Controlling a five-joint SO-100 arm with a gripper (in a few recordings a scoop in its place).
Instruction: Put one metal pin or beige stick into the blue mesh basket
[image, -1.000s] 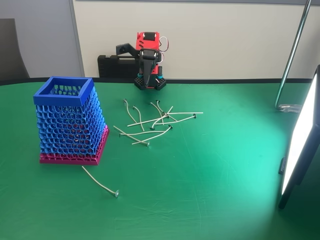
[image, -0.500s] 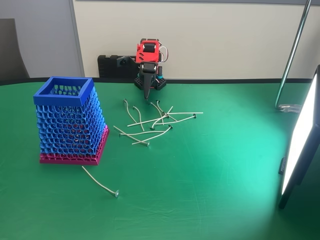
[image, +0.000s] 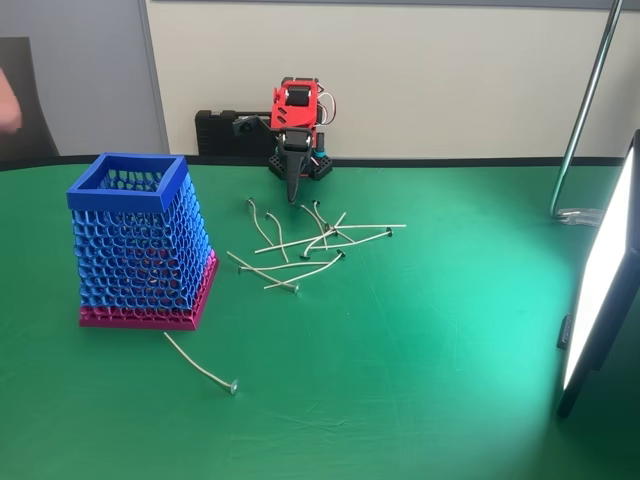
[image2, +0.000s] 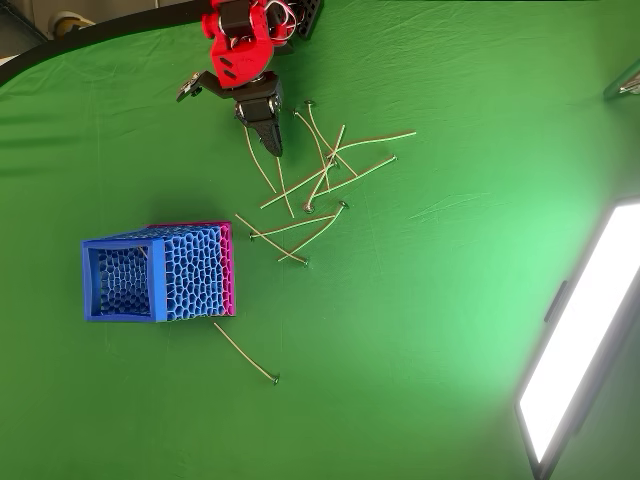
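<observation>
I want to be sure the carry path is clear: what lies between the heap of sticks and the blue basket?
Only bare green table. In the overhead view nothing sits between the stick pile and the blue mesh basket; one lone stick lies off to the side.

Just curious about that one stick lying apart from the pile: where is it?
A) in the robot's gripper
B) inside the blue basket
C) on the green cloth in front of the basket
C: the lone stick lies on the cloth just in front of the blue basket, away from the gripper.
</observation>
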